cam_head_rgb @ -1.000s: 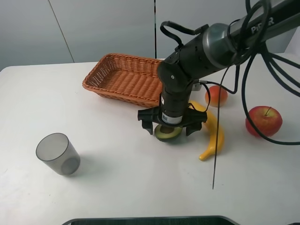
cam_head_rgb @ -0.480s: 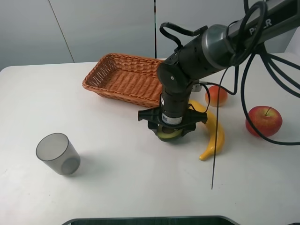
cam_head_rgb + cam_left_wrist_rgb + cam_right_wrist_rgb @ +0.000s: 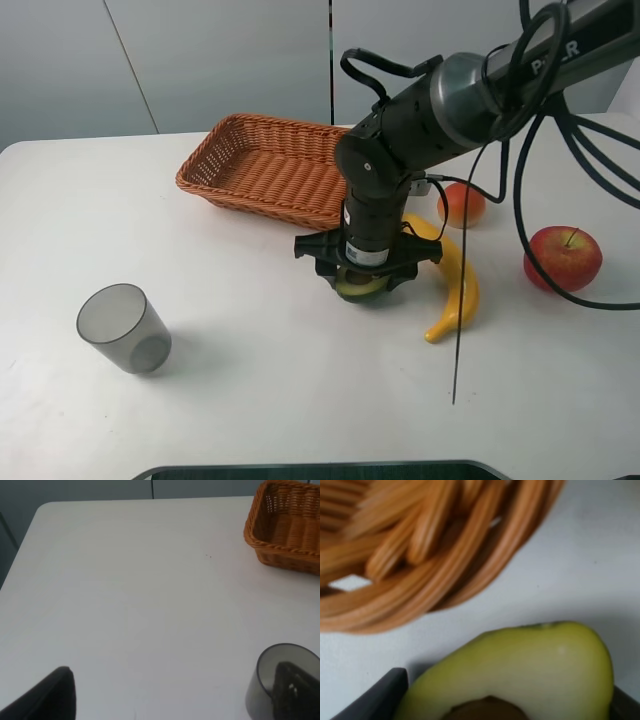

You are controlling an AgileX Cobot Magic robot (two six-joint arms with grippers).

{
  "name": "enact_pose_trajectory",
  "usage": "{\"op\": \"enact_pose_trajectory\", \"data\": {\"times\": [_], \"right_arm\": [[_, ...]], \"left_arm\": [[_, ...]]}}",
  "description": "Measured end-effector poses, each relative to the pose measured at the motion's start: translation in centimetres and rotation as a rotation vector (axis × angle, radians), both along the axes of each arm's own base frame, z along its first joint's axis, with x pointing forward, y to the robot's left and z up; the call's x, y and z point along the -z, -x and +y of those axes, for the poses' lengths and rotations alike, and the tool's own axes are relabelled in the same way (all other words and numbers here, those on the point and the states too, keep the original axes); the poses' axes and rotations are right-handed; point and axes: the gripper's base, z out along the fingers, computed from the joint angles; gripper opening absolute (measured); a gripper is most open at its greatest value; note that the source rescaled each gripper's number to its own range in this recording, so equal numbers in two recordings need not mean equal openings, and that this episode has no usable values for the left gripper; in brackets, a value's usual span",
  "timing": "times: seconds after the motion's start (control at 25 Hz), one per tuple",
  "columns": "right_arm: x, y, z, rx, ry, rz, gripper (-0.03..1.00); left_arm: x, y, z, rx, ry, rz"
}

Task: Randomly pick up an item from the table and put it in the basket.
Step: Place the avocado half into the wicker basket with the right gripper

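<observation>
The halved avocado (image 3: 359,286) sits on the white table (image 3: 250,350) just in front of the wicker basket (image 3: 268,168). My right gripper (image 3: 363,278) is shut on it, fingers pressed against both sides. In the right wrist view the avocado (image 3: 520,670) fills the lower part, pale flesh and brown pit showing, with dark fingers (image 3: 377,697) at its sides and the basket wall (image 3: 430,545) close behind. My left gripper (image 3: 172,695) is open and empty over bare table; the basket (image 3: 287,530) shows far off.
A yellow banana (image 3: 455,285) lies right beside the avocado. A small orange-red fruit (image 3: 461,204) and a red apple (image 3: 562,257) sit further right. A grey translucent cup (image 3: 124,328) stands at the front left and also shows in the left wrist view (image 3: 280,687).
My right gripper's fingers closed in from wide open onto the avocado. The arm and the fruit stayed in place.
</observation>
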Motion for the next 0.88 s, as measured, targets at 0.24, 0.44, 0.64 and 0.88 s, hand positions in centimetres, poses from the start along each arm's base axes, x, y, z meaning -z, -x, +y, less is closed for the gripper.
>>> {"op": "enact_pose_trajectory", "data": {"times": [0.24,0.44,0.64,0.88], "right_arm": [[-0.1,0.1,-0.1,0.001,0.007,0.005,0.00],[-2.1,0.1,-0.1,0.002,-0.016,-0.018,0.00],[-4.6,0.4,-0.4,-0.041,-0.031,-0.041,0.00],[-7.8,0.9,-0.9,-0.113,-0.049,-0.073,0.00]], "left_arm": [[0.0,0.0,0.0,0.000,0.000,0.000],[0.0,0.0,0.0,0.000,0.000,0.000],[0.0,0.0,0.0,0.000,0.000,0.000],[0.0,0.0,0.0,0.000,0.000,0.000]]}}
